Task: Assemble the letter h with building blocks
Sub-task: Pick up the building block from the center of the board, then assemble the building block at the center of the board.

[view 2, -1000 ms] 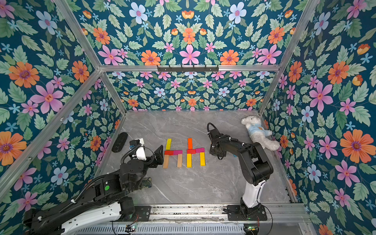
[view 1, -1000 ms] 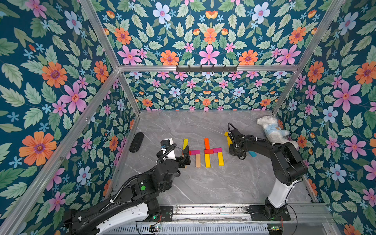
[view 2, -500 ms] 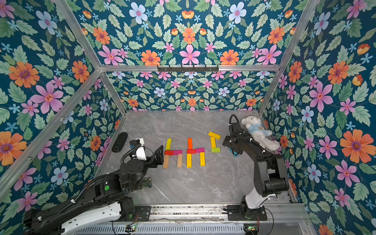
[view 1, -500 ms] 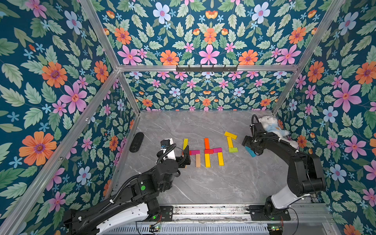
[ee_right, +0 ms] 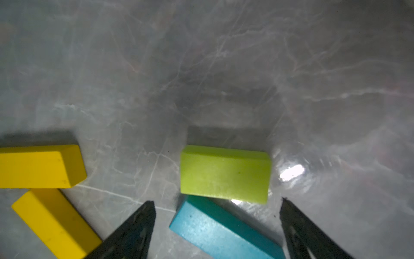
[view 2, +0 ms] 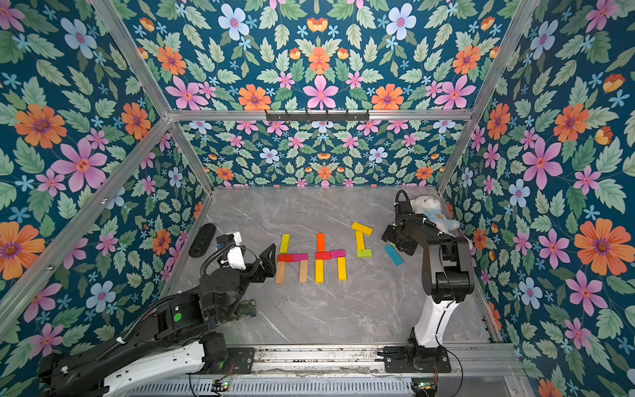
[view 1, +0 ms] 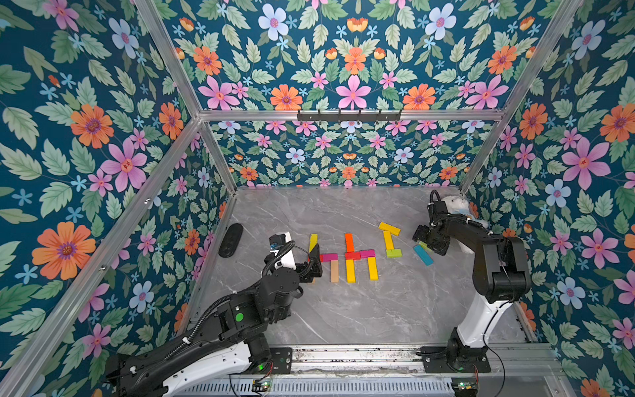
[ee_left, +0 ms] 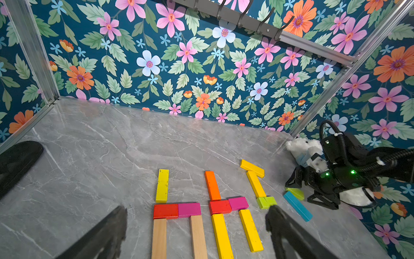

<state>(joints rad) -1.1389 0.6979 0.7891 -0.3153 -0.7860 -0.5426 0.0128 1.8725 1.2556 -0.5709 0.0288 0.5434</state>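
Marble table [view 1: 343,309]: right arm [view 1: 476,233] half-hides a green block [view 1: 423,246] (plush bear [view 1: 453,203] too).

So on the table [view 2: 309,309] there are three block groups in a row. The left group [view 2: 293,257] and middle group [view 2: 330,254] sit close side by side, and the right group [view 2: 360,240] is a bit apart and further back. Right of that lies the front plank [view 2: 393,254], with a short green block [ee_left: 295,193] touching its far end. The bear [view 2: 433,213] is in the back right corner, and the pad [view 2: 202,240] is over by the left wall.
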